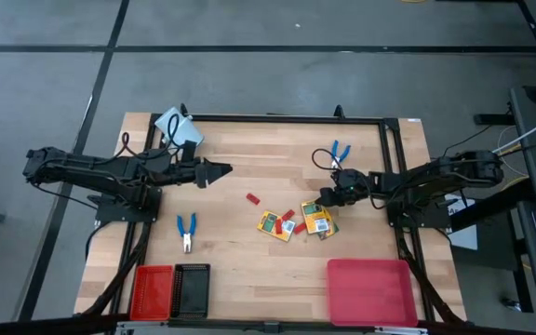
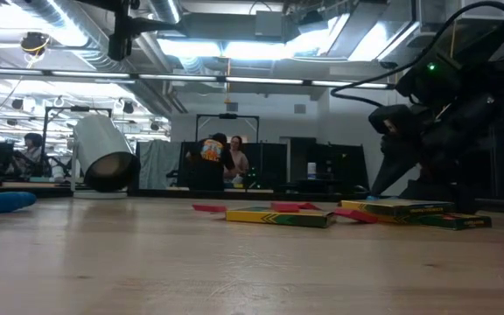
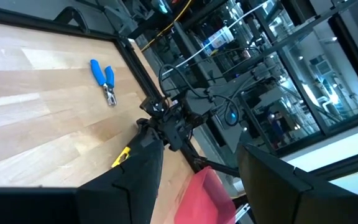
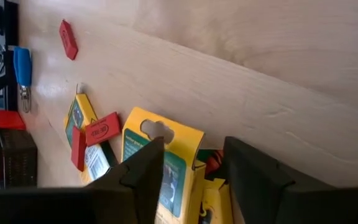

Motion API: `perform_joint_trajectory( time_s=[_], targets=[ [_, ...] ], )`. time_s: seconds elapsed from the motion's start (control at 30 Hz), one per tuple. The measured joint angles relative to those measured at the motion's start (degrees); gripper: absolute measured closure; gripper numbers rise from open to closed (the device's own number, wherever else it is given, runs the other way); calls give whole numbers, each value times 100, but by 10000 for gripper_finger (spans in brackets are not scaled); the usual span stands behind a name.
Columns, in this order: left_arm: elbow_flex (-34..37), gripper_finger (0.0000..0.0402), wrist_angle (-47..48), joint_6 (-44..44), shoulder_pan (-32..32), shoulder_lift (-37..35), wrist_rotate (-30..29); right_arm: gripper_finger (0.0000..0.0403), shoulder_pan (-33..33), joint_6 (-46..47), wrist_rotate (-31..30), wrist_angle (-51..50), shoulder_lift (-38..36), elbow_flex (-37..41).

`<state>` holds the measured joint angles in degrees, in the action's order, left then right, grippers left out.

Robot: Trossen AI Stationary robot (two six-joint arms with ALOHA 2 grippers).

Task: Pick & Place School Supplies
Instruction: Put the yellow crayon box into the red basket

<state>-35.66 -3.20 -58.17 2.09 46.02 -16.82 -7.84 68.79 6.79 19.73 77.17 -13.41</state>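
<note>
- High view: the pale wooden worktop point(image 1: 249, 251) carries the supplies, mostly in its right half.
- The right pincer point(image 1: 325, 198) hovers at about 3 o'clock from the worktop's centre, over the top edge of a yellow-and-green cardboard crayon box point(image 1: 317, 221). In the right wrist view its two dark fingers point(image 4: 143, 171) stand apart on either side of that box's hanging tab point(image 4: 157, 132), closed on nothing.
- A second yellow-and-green crayon box point(image 1: 274, 224) lies just beside the first, at its 9 o'clock, with small red rectangular pieces point(image 1: 288, 216) on and between the two boxes.
- One more red rectangular piece point(image 1: 253, 197) lies alone at 10 o'clock from the boxes.
- A blue-handled plier-like tool point(image 1: 337, 153) lies at 12 o'clock from the right pincer, near the worktop's far edge.
- Another blue-handled plier tool point(image 1: 186, 231) lies in the left half, at 9 o'clock from the boxes, well apart.
- The left pincer point(image 1: 221, 170) hangs above the worktop at 10 o'clock from centre, fingers about half open and empty.
- A pale blue-white cylinder point(image 1: 177, 126) lies at the far left corner.
- Along the near edge sit a small red tray point(image 1: 152, 290), a black tray point(image 1: 192, 288) touching it, and a larger pinkish-red tray point(image 1: 370, 290) at 5 o'clock.
</note>
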Motion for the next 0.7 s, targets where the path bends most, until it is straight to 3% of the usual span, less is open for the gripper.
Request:
perform_joint_trajectory(
  time_s=[0.3,0.7],
  targets=[
    [0,198,0,0,0,0,0,390,95,-123,-163,75,4,11],
    [0,198,2,46,0,0,-2,401,359,-133,-357,1019,15,-21]
  ],
)
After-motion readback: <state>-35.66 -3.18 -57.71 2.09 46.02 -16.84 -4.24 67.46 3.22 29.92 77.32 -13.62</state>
